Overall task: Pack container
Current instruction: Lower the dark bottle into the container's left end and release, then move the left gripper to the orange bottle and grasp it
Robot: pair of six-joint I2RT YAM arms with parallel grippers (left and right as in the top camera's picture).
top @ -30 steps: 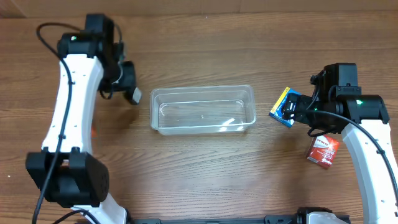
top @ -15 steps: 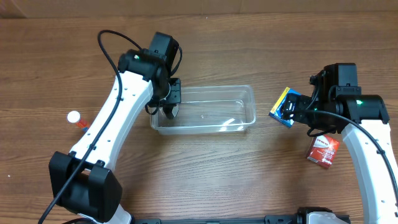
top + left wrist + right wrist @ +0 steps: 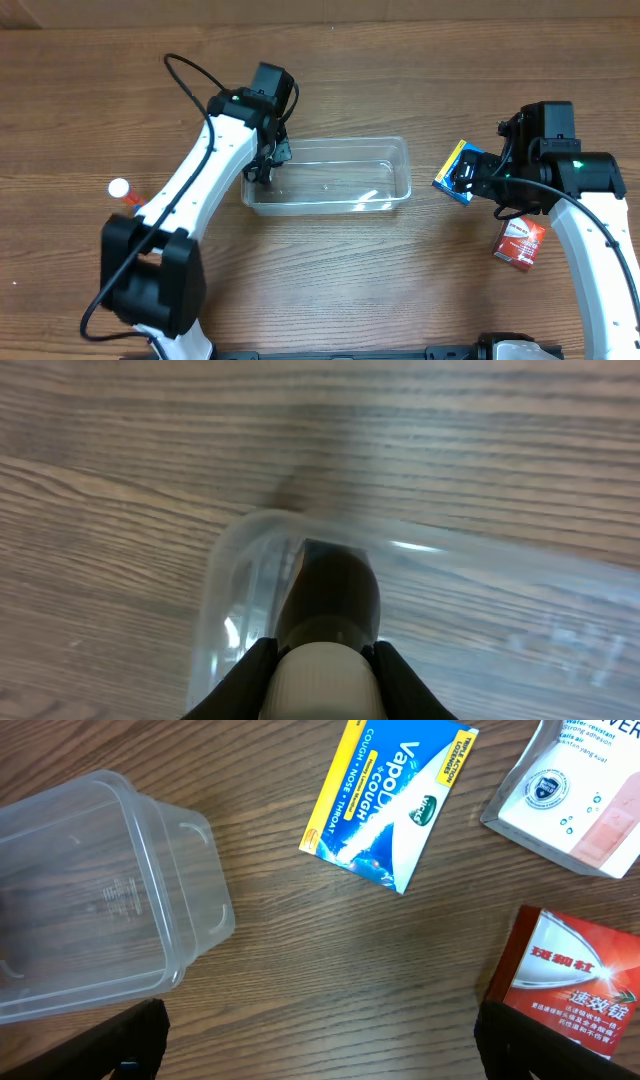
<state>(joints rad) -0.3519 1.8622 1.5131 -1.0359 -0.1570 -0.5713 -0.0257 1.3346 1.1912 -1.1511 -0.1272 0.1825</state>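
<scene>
Container: middle of tabletop, clear, we see.
Left pincer: pinching dark bottle at its 9 o'clock end.
Right pincer: spread.
Box, its 3 o'clock: we read "VapoCOUGH".

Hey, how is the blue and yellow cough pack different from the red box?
The blue pack is blue and yellow with English print; the red box is red and white with Chinese characters. The blue pack lies nearer the container; the red box lies farther off. Both lie flat on the table, outside the container.
</scene>
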